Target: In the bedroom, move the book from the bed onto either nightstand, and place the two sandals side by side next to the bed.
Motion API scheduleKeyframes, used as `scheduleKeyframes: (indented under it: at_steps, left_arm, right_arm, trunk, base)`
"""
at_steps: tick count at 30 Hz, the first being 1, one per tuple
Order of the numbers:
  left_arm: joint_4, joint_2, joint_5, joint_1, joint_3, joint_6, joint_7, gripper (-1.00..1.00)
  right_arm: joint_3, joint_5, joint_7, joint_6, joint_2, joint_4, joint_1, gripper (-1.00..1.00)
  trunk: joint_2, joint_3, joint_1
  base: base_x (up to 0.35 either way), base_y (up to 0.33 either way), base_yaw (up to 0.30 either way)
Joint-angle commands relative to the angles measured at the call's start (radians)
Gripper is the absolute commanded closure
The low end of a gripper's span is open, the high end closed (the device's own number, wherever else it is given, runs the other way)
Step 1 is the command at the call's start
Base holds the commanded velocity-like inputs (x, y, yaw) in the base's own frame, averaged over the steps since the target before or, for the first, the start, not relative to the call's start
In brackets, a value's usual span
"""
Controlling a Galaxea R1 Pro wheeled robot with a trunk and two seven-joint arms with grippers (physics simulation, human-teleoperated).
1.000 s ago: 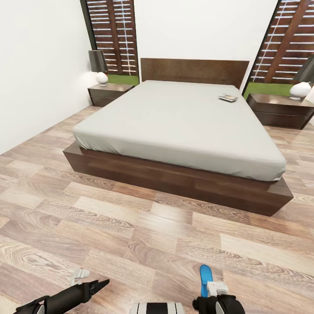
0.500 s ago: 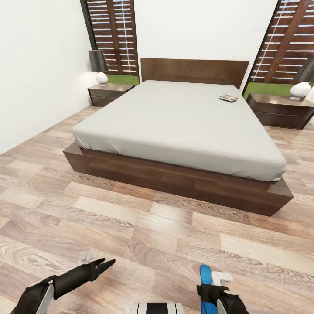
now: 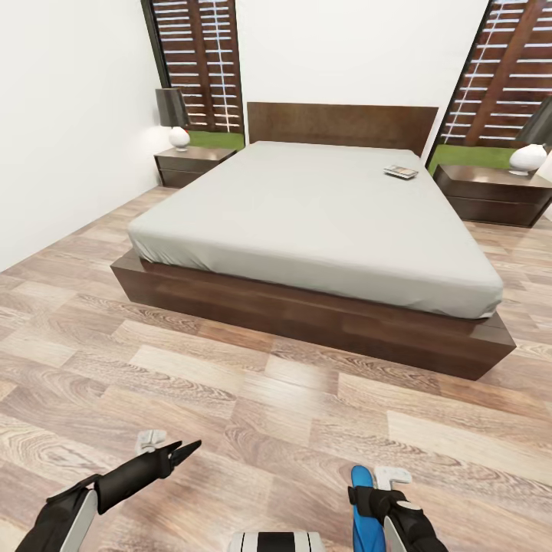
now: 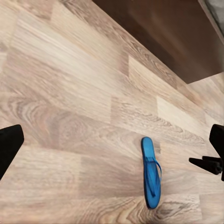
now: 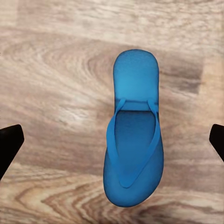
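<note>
Room: bedroom with white walls and a brown-grey wood-plank floor [image 3: 253,399]; two tall dark-framed slatted windows [image 3: 201,65] flank the headboard.
Bed: large low platform bed [image 3: 322,222] with a flat light-grey mattress, dark brown wooden frame and headboard, standing mid-room ahead of the robot.
Nightstands: a low dark reddish-brown wooden drawer cabinet on each side of the headboard, one at the left [image 3: 192,165], one at the right [image 3: 494,193]; each carries a white-based lamp with a dark shade [image 3: 175,116].
Left arm: black left gripper [image 3: 180,454] low over the floor at the lower left of the head view; in the left wrist view its dark jaws sit at opposite edges of the picture, spread wide, with nothing between them.
Right arm: right gripper [image 3: 387,484] low at the lower right, directly above the sandal; in the right wrist view its jaws stand wide apart on either side of the sandal, not touching it.
Sandal: flat bright-blue flip-flop with thin straps [image 5: 134,144], lying sole-down on the floor well short of the bed's foot; also seen from the left wrist [image 4: 150,171] and at the bottom of the head view [image 3: 363,506].
Book: small thin paperback with a light patterned cover [image 3: 401,172], flat on the mattress near the headboard, at the edge nearest the right nightstand.
</note>
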Motion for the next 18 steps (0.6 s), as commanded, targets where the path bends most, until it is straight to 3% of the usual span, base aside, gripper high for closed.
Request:
scheduleKeyframes:
  at_steps: [1, 18]
  left_arm:
    - [0.0, 0.001, 0.006, 0.0, 0.001, 0.009, -0.002, -1.0]
    - [-0.002, 0.0, 0.005, 0.0, -0.005, 0.007, -0.003, -1.0]
  right_arm:
    - [0.003, -0.01, -0.009, 0.004, 0.0, -0.001, 0.0, -1.0]
    - [0.003, -0.013, -0.013, 0.004, 0.0, 0.007, 0.0, -1.0]
  trunk:
    - [0.0, -0.001, 0.0]
    - [-0.004, -0.059, 0.007]
  base:
    - [0.0, 0.0, 0.0]
    - [0.0, 0.0, 0.0]
